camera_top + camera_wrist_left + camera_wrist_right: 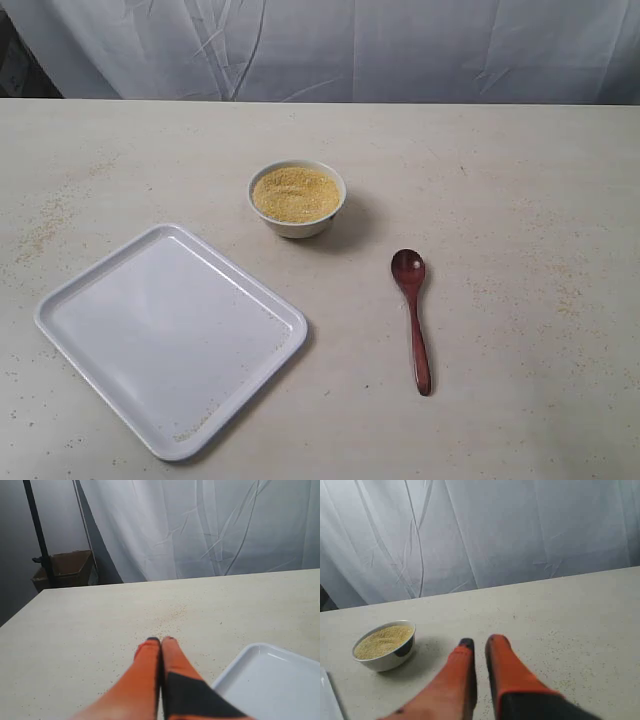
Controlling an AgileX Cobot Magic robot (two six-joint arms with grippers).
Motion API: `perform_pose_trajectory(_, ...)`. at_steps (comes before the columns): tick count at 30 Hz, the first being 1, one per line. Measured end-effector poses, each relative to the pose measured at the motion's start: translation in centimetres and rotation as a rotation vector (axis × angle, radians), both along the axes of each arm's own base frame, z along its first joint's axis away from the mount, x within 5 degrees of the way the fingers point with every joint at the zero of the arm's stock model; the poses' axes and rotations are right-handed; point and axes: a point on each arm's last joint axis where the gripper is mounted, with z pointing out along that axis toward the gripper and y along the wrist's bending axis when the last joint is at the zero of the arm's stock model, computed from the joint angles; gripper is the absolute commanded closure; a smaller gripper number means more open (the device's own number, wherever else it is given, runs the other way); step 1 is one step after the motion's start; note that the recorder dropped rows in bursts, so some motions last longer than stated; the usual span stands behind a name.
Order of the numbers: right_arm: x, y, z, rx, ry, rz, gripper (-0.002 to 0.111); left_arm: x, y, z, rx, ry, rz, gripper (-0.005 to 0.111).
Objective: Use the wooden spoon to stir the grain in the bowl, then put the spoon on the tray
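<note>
Nothing begun | spoon [411, 315] lies untouched on table [520, 180], near right of bowl [300, 228] | grain [295, 193] looks unstirred | tray [165, 340] near left, no spoon | my left gripper [161, 641] pressed together, right gripper [481, 642] slightly parted, both empty.

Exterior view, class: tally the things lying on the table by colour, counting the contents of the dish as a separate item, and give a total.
White: 2 (the tray and the bowl)
Yellow: 1 (the grain in the bowl)
Dark reddish-brown: 1 (the wooden spoon)
Total: 4
</note>
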Motion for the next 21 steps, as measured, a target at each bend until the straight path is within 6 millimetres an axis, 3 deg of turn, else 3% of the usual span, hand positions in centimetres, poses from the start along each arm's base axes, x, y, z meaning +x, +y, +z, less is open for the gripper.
perform_pose_trajectory(13,0.00,0.02,0.01,0.014,0.002,0.001,0.096,0.00,0.00,0.00,0.000,0.000,0.000,0.106)
perform_pose_trajectory(19,0.00,0.09,0.34,0.152,-0.005,-0.001,0.096,0.00,0.00,0.00,0.000,0.000,0.000,0.106)
perform_pose_trajectory(21,0.03,0.00,0.61,0.205,-0.024,-0.011,0.101,0.00,0.00,0.00,0.000,0.000,0.000,0.106)
